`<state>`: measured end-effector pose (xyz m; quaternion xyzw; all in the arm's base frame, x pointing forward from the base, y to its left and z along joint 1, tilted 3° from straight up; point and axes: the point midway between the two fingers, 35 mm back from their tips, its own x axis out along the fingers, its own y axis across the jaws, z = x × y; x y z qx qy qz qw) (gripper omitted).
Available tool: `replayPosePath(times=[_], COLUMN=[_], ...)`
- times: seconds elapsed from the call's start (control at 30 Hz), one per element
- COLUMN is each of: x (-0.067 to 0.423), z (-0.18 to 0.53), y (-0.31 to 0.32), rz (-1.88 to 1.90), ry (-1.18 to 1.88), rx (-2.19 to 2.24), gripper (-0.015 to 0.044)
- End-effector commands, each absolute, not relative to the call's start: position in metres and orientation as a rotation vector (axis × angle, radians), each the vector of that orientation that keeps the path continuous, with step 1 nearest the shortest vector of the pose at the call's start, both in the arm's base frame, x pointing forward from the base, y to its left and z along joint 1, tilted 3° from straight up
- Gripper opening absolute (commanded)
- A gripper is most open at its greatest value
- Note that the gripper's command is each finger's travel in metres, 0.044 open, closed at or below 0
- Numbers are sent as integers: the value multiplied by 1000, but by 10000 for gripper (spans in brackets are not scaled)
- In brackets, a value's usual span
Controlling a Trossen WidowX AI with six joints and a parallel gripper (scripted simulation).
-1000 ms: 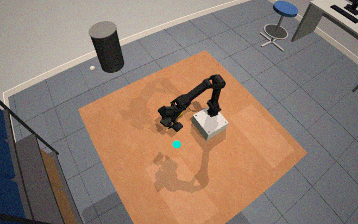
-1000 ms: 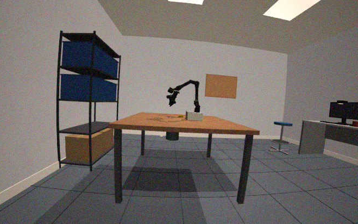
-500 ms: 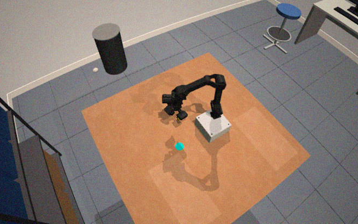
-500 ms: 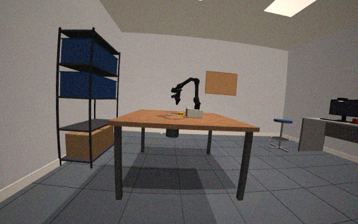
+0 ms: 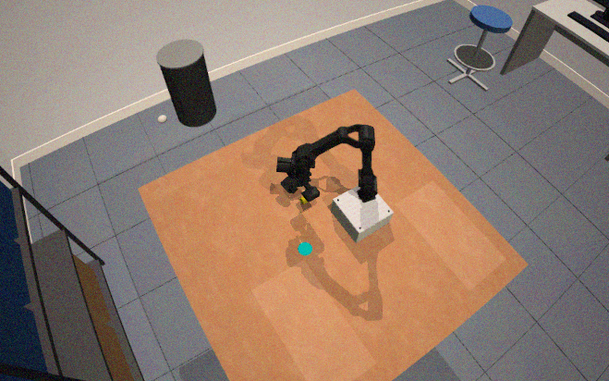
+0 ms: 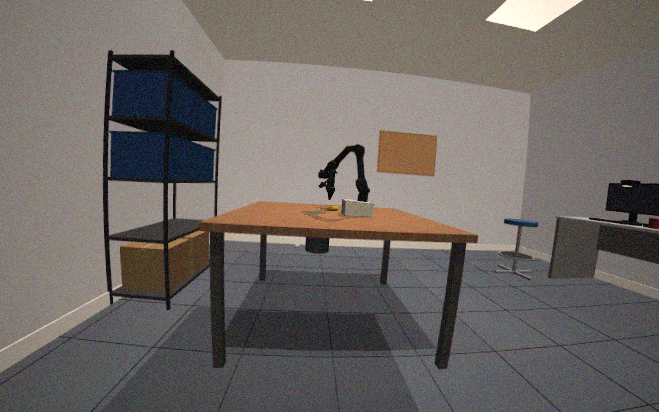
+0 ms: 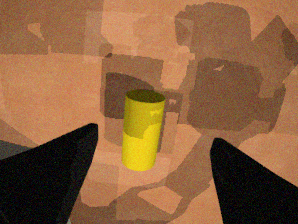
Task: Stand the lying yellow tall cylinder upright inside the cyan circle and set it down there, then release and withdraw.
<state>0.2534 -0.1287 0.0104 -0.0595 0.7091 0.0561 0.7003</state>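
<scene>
The yellow tall cylinder (image 5: 303, 200) (image 6: 331, 208) (image 7: 142, 130) lies on its side on the orange table (image 5: 202, 227) (image 6: 270, 220), just left of the arm's base. My gripper (image 5: 300, 189) (image 6: 329, 196) (image 7: 156, 139) is open and empty. It hangs a little above the cylinder and points down, one finger on each side of it in the wrist view, not touching it. The cyan circle (image 5: 304, 248) (image 6: 313, 211) is a small flat disc on the table, apart from the cylinder and nearer the front edge; nothing stands in it.
The arm's white base box (image 5: 362, 213) (image 6: 357, 207) stands on the table right of the cylinder. Off the table are a black bin (image 5: 187, 82), a blue stool (image 5: 486, 28), a desk (image 5: 580, 32) and a shelf rack (image 6: 162, 174).
</scene>
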Motion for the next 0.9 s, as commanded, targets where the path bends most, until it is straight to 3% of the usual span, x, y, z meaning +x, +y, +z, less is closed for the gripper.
replayPosePath(times=[0.0,0.17,0.43,0.87], x=[246,241,241,245], z=[-28,-53,-53,-29], y=[-125,-123,-123,-125], rz=[139,139,139,139], ry=[1597,1598,1598,1597], rx=[-122,-122,-122,-122], gripper=[309,309,105,105])
